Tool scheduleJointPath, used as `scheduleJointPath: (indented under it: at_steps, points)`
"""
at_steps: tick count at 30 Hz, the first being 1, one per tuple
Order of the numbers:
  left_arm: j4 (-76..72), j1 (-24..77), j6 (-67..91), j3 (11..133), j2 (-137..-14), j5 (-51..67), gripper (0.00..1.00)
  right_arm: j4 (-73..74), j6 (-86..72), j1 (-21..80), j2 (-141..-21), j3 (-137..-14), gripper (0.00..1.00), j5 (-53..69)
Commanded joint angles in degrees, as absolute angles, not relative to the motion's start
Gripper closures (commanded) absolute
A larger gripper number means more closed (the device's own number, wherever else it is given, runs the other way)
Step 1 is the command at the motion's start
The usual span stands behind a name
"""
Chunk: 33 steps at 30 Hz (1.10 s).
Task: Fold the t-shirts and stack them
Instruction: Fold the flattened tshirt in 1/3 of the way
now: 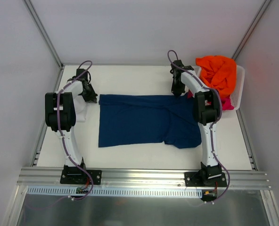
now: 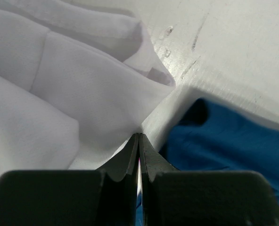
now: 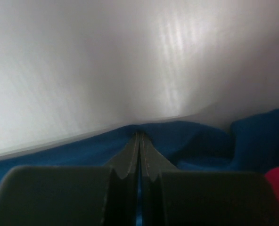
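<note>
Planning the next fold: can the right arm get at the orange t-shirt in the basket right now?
Probably yes. The orange t-shirt lies uncovered atop the basket beside the right arm, but its fingers are shut on the navy t-shirt, so release first.

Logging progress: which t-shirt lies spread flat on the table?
The navy blue cloth t-shirt, lying flat; the orange cloth t-shirt sits bunched in the white plastic basket.

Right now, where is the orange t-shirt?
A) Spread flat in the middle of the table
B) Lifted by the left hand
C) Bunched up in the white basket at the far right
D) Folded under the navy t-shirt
C: the orange t-shirt sits crumpled in the white basket at the far right, while the navy t-shirt is the one lying spread out.
</note>
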<state>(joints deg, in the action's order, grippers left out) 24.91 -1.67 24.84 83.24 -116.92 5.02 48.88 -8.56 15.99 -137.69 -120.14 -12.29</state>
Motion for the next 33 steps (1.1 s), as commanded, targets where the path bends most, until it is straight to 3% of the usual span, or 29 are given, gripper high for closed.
scheduleJointPath:
  at_steps: [1,15,23,30,32,33]
  points:
    - [27.0,-3.2,24.9,84.8,-117.8,4.0,1.00,51.2,-9.4,12.6,-139.7,-122.5,0.99,-12.4]
    - [27.3,-3.3,27.1,87.5,-117.5,5.1,1.00,51.1,-9.6,12.1,-143.8,-129.0,0.99,-6.9]
    - [20.5,3.7,27.9,86.4,-108.5,10.3,1.00,49.6,-9.6,12.7,-144.1,-128.5,0.99,-5.3]
    - [17.4,9.3,27.9,89.7,-111.9,13.0,1.00,48.7,-9.1,13.8,-144.0,-128.1,1.00,-4.8]
    - [17.4,9.7,29.0,89.8,-114.6,14.0,1.00,48.0,-8.4,14.0,-143.2,-127.7,0.77,-3.5]
    - [17.3,9.8,29.3,89.7,-116.1,14.1,1.00,46.6,-7.8,14.1,-142.7,-126.6,0.41,-3.3]
